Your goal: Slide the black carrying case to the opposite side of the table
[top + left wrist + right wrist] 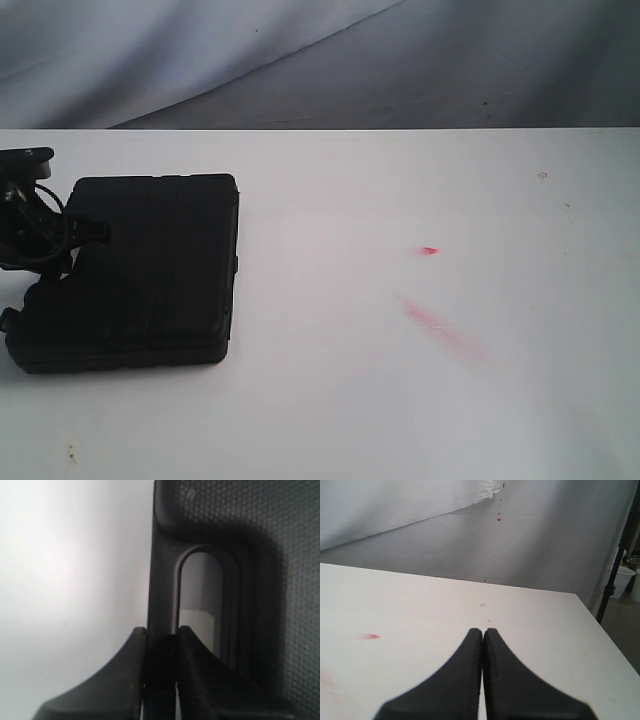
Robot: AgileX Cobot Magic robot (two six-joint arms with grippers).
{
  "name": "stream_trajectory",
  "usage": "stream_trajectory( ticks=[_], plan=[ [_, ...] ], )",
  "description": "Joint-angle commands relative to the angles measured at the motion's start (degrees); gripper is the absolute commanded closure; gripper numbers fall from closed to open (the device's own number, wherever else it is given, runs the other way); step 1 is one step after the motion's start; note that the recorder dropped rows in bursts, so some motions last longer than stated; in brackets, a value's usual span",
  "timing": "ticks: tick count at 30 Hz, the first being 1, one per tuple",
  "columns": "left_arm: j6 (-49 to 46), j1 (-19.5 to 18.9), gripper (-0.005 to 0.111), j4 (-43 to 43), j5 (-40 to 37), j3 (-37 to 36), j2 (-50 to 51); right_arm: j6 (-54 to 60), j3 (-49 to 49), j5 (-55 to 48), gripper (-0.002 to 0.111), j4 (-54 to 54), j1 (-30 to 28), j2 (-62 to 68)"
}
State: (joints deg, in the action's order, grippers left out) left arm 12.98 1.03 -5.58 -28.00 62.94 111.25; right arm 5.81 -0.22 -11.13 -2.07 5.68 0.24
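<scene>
In the exterior view the black carrying case [150,270] is lying at the left of the table [430,400], in the left wrist view the left gripper [161,634] is clamping its thin handle [162,580], likely risking a pivoting slip, and in the right wrist view the right gripper [483,632] is hovering pressed together, empty.

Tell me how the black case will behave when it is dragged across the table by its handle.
The black case looks rigid, with a moulded textured shell, so it should slide as one piece. It lies flat and low on the table, so tipping seems unlikely. The left tool pinches only the thin handle at one edge, so the case may swivel.
</scene>
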Motion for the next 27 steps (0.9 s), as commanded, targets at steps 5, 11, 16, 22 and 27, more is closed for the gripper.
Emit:
stream_trajectory(
  ticks=[5,11,16,22,27],
  plan=[
    [0.32,-0.05,0.085,0.57,2.65,0.33,-1.18,-0.34,0.22,-0.02,0.108,0.21,-0.38,-0.24],
    [0.32,-0.05,0.084,0.57,2.75,0.45,-1.18,-0.34,0.22,-0.02,0.108,0.21,-0.38,-0.24],
    [-0.06,-0.05,0.085,0.36,-0.79,2.74,-2.95,-0.34,0.22,-0.02,0.108,0.21,-0.38,-0.24],
    [-3.22,-0.05,0.107,-4.42,2.38,1.75,-11.02,-0.34,0.22,-0.02,0.108,0.21,-0.38,-0.24],
    [-7.27,0.2,0.107,-3.97,13.53,-6.68,-19.86,-0.34,0.22,-0.02,0.108,0.21,-0.38,-0.24]
  ],
)
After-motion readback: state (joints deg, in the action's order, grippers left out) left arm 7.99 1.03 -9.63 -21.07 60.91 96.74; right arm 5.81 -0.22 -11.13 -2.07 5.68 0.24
